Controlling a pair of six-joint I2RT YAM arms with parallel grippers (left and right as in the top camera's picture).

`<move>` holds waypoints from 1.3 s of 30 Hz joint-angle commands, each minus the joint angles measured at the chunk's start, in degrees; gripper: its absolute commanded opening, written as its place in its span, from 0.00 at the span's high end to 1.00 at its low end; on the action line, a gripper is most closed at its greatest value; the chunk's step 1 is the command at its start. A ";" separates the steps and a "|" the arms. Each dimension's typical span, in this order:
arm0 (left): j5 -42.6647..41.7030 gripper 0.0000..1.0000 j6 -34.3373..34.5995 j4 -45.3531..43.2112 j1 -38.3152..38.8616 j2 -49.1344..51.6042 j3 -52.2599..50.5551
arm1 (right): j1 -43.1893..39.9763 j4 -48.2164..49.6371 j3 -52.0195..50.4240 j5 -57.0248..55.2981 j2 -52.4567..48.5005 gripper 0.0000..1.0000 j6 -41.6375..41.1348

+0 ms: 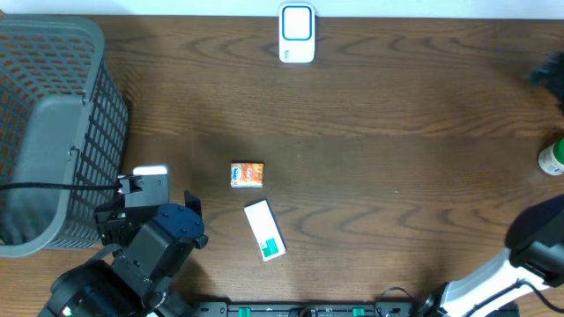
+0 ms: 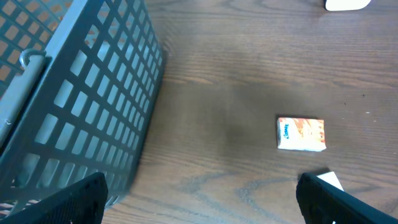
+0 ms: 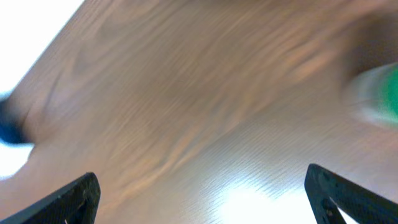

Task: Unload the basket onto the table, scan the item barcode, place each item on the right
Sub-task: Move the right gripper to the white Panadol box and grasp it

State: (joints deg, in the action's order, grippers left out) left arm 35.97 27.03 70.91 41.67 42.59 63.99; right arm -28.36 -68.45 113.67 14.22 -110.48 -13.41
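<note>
1. A grey mesh basket (image 1: 53, 132) stands on the table (image 1: 397, 106), close by the left side of the left hand (image 2: 205, 208).
2. The left hand is spread wide, with nothing between its fingers and bare wood below.
3. A small orange packet (image 1: 248, 174) lies flat ahead of that hand and to its right, clear of it.
4. A white box with a green end (image 1: 264, 230) lies near the hand's right finger, close to the packet but not touching it.
5. The white-and-blue scanner (image 1: 297, 33) sits far ahead of the left hand, at the table's far edge.
6. The right hand (image 3: 202, 193) is spread wide and empty over bare table. Its wrist view is blurred, with a green-and-white bottle (image 1: 552, 158) ahead to its right.
</note>
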 commanded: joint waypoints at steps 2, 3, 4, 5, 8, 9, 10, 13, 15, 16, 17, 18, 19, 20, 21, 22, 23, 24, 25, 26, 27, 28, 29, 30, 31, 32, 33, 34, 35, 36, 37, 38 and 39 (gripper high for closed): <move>0.52 0.03 0.31 0.22 -0.28 -0.11 0.37 | 10.38 -5.01 -0.15 4.26 -0.15 0.01 3.43; 0.52 0.03 0.31 0.22 -0.28 -0.11 0.37 | 13.07 -6.23 -0.37 4.26 -0.15 0.01 3.98; 0.52 0.03 0.31 0.22 -0.28 -0.11 0.37 | 16.28 -7.43 -0.61 4.26 -0.15 0.01 4.55; 0.52 0.03 0.28 0.22 -0.28 -0.11 0.37 | 19.02 -8.17 -0.85 4.28 -0.15 0.01 5.09; 0.52 0.03 0.31 0.22 -0.28 -0.11 0.37 | 27.56 -9.53 -1.86 4.26 -0.15 0.01 6.78; 0.52 0.03 0.31 0.22 -0.28 -0.11 0.37 | 30.10 -9.66 -2.25 4.26 -0.15 0.01 6.84; 0.52 0.03 0.31 0.22 -0.28 -0.11 0.37 | 32.46 -9.57 -2.73 4.26 -0.15 0.01 6.84; 0.52 0.03 0.31 0.22 -0.28 -0.11 0.37 | 38.73 -8.85 -4.35 4.33 -0.15 0.01 6.82; 0.52 0.03 0.31 0.22 -0.28 -0.11 0.37 | 42.91 -8.24 -6.16 4.33 -0.15 0.01 6.82; 0.52 0.03 0.28 0.22 -0.28 -0.11 0.37 | 44.65 -8.02 -7.21 4.33 -0.15 0.01 6.82; 0.52 0.03 0.31 -0.13 -0.28 -0.11 0.37 | 46.29 -7.80 -8.41 4.33 -0.15 0.01 6.82; 0.57 0.03 0.28 -0.42 -0.28 -0.11 0.37 | 47.84 -7.56 -9.73 4.31 -0.15 0.01 6.82; 0.55 0.03 0.31 -0.83 -0.28 -0.11 0.37 | 49.59 -7.17 -11.45 4.31 -0.15 0.01 6.80; 0.57 0.03 0.28 -0.96 -0.28 -0.11 0.37 | 51.06 -6.95 -12.98 4.28 -0.15 0.01 6.60; 1.01 0.03 0.20 -1.09 -0.31 -0.11 0.37 | 52.48 -6.64 -14.47 4.31 -0.15 0.01 6.56; 2.49 0.03 -0.26 -1.92 -0.28 -0.11 0.37 | 53.86 -6.08 -16.02 4.31 -0.15 0.01 6.01; 3.56 0.03 -0.42 -2.45 -0.31 -0.11 0.37 | 55.25 -5.42 -17.53 4.31 -0.11 0.01 5.62; 5.11 0.03 -0.96 -2.40 -0.31 -0.11 0.37 | 56.96 -4.39 -19.17 4.31 -0.11 0.01 4.94; 6.56 0.03 -0.44 -2.51 -0.37 -0.11 0.37 | 58.45 -3.41 -20.46 4.28 -0.09 0.01 4.11; 8.20 0.03 0.42 -2.73 -0.70 -0.11 0.37 | 59.95 -2.49 -21.55 4.31 -0.09 0.01 3.54; 9.79 0.03 1.14 -3.15 -1.27 -0.11 0.37 | 61.44 -1.60 -22.53 4.28 -0.09 0.01 2.89; 10.91 0.03 1.20 -3.80 -2.03 -0.11 0.37 | 62.95 -0.68 -23.50 4.28 -0.09 0.01 2.45; 11.30 0.03 1.11 -4.66 -2.99 -0.11 0.37 | 64.41 0.20 -24.35 4.24 -0.09 0.01 2.01; 11.23 0.03 0.90 -5.68 -4.15 -0.11 0.37 | 65.83 0.94 -25.07 4.07 -0.09 0.01 1.44; 11.19 0.03 0.76 -6.67 -5.57 -0.11 0.37 | 67.41 1.90 -25.86 3.87 -0.09 0.01 0.70; 11.15 0.03 0.24 -7.30 -6.95 -0.09 0.37 | 68.89 2.95 -26.69 3.37 -0.09 0.01 -0.22; 11.08 0.03 0.00 -7.69 -8.07 -0.04 0.37 | 70.10 3.69 -27.28 2.43 -0.09 0.01 -1.27; 10.93 0.03 -0.20 -7.87 -9.14 -0.04 0.37 | 71.19 4.24 -27.71 1.16 -0.09 0.01 -2.27; 10.80 0.03 -0.28 -7.85 -10.10 0.00 0.37 | 72.35 4.72 -28.20 -0.37 -0.09 0.01 -3.39; 10.51 0.03 -0.37 -7.80 -11.13 0.02 0.37 | 73.29 5.07 -28.61 -1.44 -0.09 0.01 -4.28; 9.99 0.03 -0.39 -7.78 -11.89 0.02 0.37 | 74.18 5.27 -29.00 -2.27 -0.09 0.01 -5.16; 9.49 0.03 -0.39 -7.78 -12.55 0.02 0.37 | 75.06 5.31 -29.31 -2.58 -0.09 0.01 -5.97; 9.49 0.03 -0.37 -7.78 -13.05 0.02 0.37 | 75.93 5.42 -29.68 -2.82 -0.09 0.01 -6.86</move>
State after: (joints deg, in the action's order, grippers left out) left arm 44.95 27.00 63.07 30.22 42.59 63.99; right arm 45.65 -63.24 85.03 14.76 -110.54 -15.73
